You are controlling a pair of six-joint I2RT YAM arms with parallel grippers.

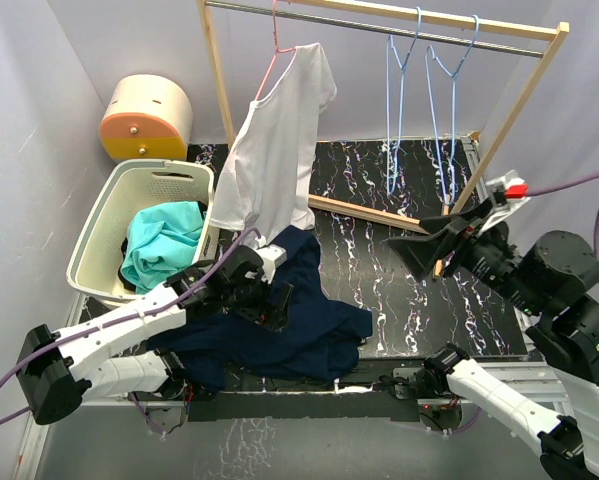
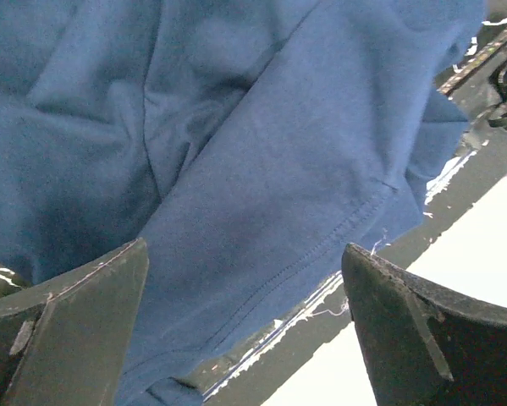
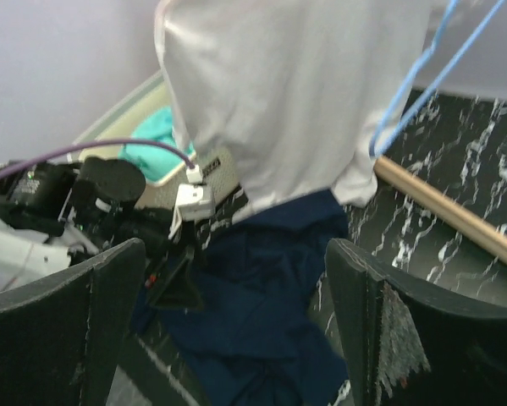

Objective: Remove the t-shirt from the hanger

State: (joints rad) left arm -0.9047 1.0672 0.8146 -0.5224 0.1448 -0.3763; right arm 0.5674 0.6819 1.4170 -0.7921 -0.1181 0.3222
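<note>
Starting at the left, the cream plastic laundry basket with a crumpled teal garment in it sits apart from the work and needs no attention. Beside it the left gripper hovers low over the dark navy cotton t-shirt that lies heaped on the black marbled bench. Its fingers stand wide apart with only loose fabric below them, gripping nothing. The task's thing is just beyond: the white cotton t-shirt hangs from the pink wire hanger on the metal rail of the wooden rack. Its hem ends at the navy heap, though I cannot tell whether the two touch. It hangs lopsided with the hanger's left wire bare, so probably one shoulder alone keeps it up. To do this well, I judge the left arm should rise off the navy cloth and take the white shirt low at the hem, pinching one clean fold and none of the navy fabric. It should then draw down and toward the bare side, so the shoulder slides along the wire rather than dragging the hook off the rail. Farther right, two empty light-blue wire hangers dangle on the same rail, and a swinging pull could tangle them. At the far right the right gripper is raised and aimed at the shirt, fingers spread and empty. It could steady the hanger or free the upper shoulder.
</note>
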